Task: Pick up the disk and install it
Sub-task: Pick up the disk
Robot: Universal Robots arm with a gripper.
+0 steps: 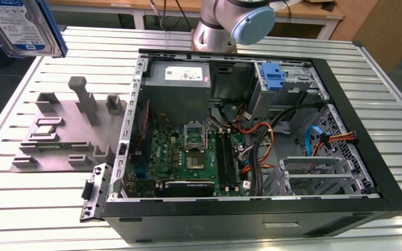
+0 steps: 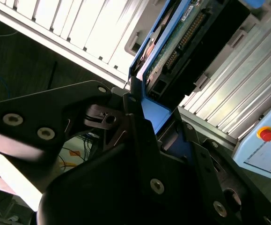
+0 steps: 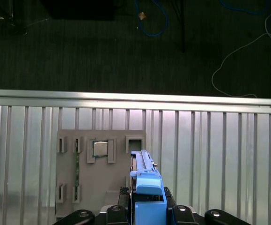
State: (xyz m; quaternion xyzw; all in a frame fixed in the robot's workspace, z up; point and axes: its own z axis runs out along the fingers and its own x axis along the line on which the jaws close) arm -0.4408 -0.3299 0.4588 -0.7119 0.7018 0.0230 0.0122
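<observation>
Disk (image 1: 19, 26) up in air at the exterior view's top left, well apart from open PC case (image 1: 368, 120). Gripper (image 3: 147, 212) pinching it edge-on by its blue side rails in the first wrist view, w/ grey holder tray (image 3: 102, 187) & slatted table (image 3: 219, 154) below. Green board side shows in the second wrist view

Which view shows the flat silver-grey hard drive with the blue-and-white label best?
The exterior view: the flat silver-grey hard drive shows its labelled face, though cropped at the corner. The second wrist view shows its circuit-board side, held in the hand; the first wrist view sees it edge-on.
</observation>
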